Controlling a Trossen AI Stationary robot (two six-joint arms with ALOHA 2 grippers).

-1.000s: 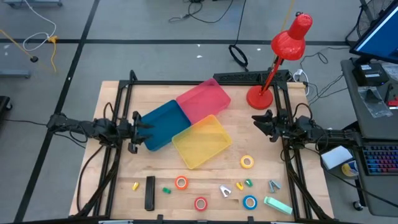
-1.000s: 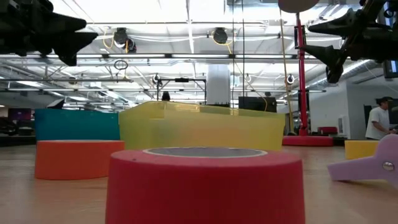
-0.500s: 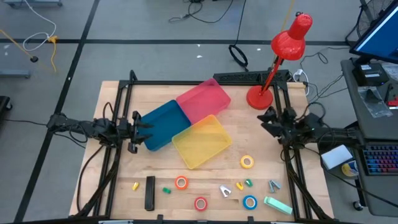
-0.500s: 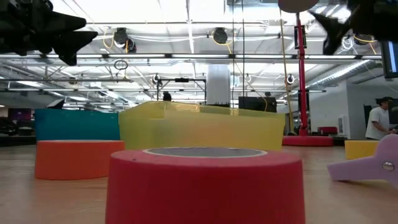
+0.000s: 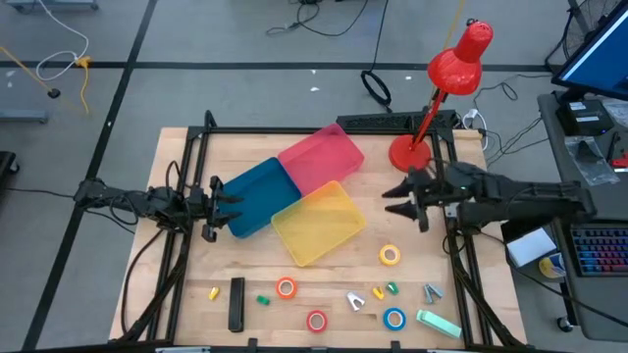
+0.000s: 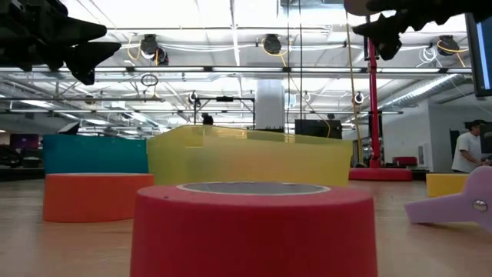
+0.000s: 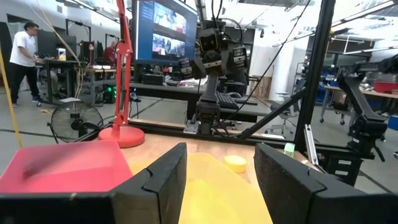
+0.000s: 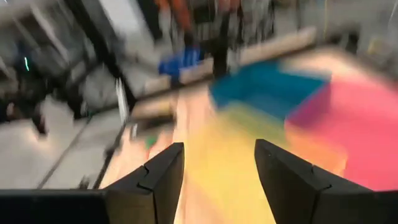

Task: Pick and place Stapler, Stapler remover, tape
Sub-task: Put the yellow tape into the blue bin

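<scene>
Wooden table [image 5: 196, 265], red lamp [image 5: 446, 83], grey floor [image 5: 245, 88]

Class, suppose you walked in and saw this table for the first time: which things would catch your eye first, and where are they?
Three bright trays sit clustered mid-table: a blue tray, a pink tray and a yellow tray. A red desk lamp stands at the far right corner. Along the near edge lie small items, including the yellow tape, orange tape, red tape and blue tape.

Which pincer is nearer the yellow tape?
Right. The right pincer hangs high above the table, beyond the yellow tape, toward the lamp; the left pincer waits across the bins.
</scene>
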